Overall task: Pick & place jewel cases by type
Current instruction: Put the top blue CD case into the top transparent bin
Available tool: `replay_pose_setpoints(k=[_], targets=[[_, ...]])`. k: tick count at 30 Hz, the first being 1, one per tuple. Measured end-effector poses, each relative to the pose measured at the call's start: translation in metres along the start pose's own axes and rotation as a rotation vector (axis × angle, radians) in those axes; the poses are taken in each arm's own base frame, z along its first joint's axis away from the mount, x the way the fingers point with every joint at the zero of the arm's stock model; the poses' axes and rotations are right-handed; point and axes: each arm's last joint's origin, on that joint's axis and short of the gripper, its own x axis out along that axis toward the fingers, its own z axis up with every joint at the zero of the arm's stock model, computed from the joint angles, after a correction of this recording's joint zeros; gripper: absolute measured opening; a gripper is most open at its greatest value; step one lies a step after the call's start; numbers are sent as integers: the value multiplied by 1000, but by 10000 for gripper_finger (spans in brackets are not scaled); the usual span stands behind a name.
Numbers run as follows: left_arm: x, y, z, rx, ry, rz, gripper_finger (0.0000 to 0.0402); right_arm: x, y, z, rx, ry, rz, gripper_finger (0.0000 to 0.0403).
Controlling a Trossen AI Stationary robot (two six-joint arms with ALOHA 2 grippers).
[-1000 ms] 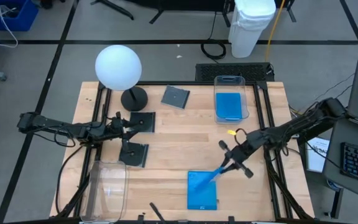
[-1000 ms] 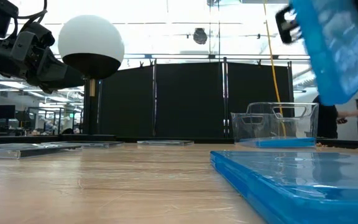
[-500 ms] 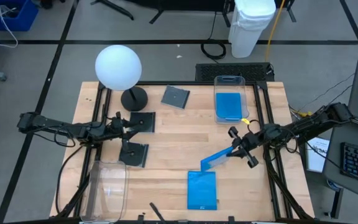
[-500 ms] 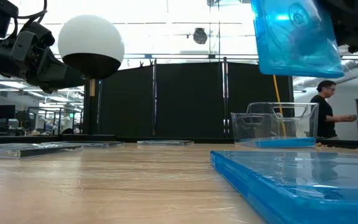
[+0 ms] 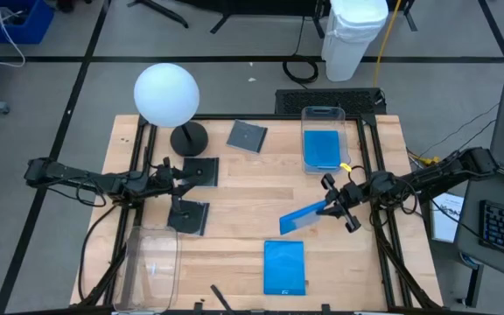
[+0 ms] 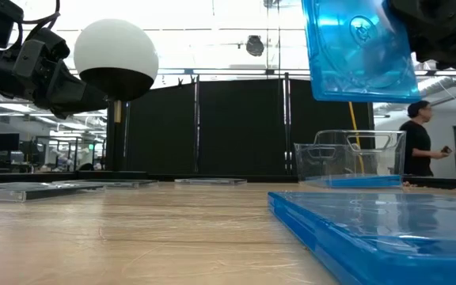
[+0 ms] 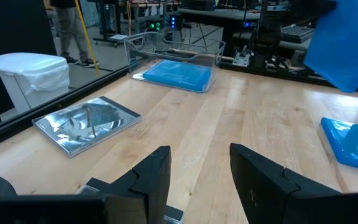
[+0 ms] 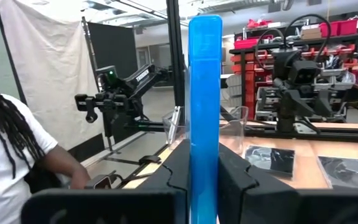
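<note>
The right end effector [image 5: 330, 206] is clamped on one edge of a blue jewel case [image 5: 303, 218], holding it in the air above the surface [image 5: 252, 188], between the clear bin [image 5: 325, 137] (a blue case already lies in it) and another blue case [image 5: 285, 267] lying flat near the front edge. The left end effector [image 5: 180, 178], fingers apart and holding nothing, hangs between two dark cases [image 5: 201, 170] [image 5: 189, 216]. A third dark case [image 5: 247, 136] lies beside the globe lamp [image 5: 167, 94].
</note>
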Motion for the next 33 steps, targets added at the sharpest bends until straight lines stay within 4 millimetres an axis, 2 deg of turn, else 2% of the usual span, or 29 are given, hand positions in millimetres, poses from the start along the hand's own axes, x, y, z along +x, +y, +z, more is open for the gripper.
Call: replay_pose_setpoints(k=[18, 27, 33], targets=[[0, 0, 0, 0, 0, 0, 170, 0, -1, 0, -75, -1, -10, 26], [0, 0, 0, 0, 0, 0, 170, -1, -10, 1, -167, -17, -325, 26], [0, 0, 0, 0, 0, 0, 170, -6, -18, 3, -195, -25, -655, 26]])
